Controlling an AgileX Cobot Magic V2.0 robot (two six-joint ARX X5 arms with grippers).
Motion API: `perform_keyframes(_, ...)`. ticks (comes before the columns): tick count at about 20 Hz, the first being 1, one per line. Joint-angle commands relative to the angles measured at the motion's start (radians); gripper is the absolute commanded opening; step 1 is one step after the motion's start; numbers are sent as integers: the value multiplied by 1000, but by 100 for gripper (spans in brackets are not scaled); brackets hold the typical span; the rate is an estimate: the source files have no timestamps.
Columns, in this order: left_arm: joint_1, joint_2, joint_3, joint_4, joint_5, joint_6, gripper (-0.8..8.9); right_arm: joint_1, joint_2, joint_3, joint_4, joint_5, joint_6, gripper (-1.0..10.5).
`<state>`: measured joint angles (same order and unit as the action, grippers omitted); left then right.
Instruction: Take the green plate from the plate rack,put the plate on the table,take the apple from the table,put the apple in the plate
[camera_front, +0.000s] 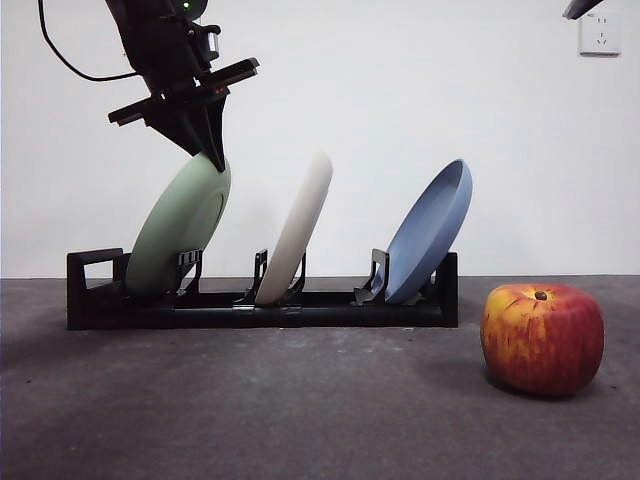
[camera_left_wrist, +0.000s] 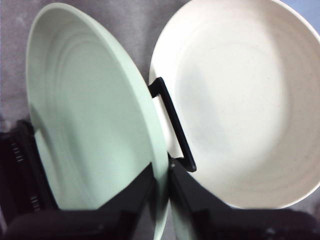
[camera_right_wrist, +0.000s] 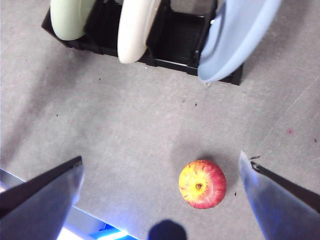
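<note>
Rim of the green plate (camera_front: 180, 225) is pinched by the left gripper (camera_front: 212, 152) (plate leaning in the plate rack (camera_front: 255, 308)). Right gripper (camera_right_wrist: 160, 200) is held spread above the apple (camera_right_wrist: 202, 183) on the table (camera_front: 300, 400).

Three plates are held in the long black plastic rack (camera_front: 260, 305) at frame left; the round red-yellow apple (camera_front: 542, 338) is placed lower right on the dark grey desk (camera_front: 300, 410).

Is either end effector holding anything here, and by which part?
The left end effector grips the green plate by its top rim; the right end effector holds nothing.
</note>
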<state>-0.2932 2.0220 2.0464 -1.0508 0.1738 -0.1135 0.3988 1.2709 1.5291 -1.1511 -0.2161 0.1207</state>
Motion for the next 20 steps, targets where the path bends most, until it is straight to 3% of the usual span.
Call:
perform_keyframes(1,4,14,12,-2,23,13,-9,2,2,0,7,0,10,658)
perform_keyframes(5,-4,14,134,-10,90,13,-9,2,2,0,7,0,11,658)
perform_keyframes(10,-43,14,415,-80,91,14,-9,2,2,0,7,0,10,658)
perform_keyframes(14,-81,14,672,-281,76,72,-9,2,2,0,16,0,10,658)
perform_keyframes(18,-163,-91,670,-288,25,90,-8,0,2,0,36,1,6,658)
perform_keyframes(20,-244,-183,610,-288,-58,116,-8,0,2,0,36,2,5,658)
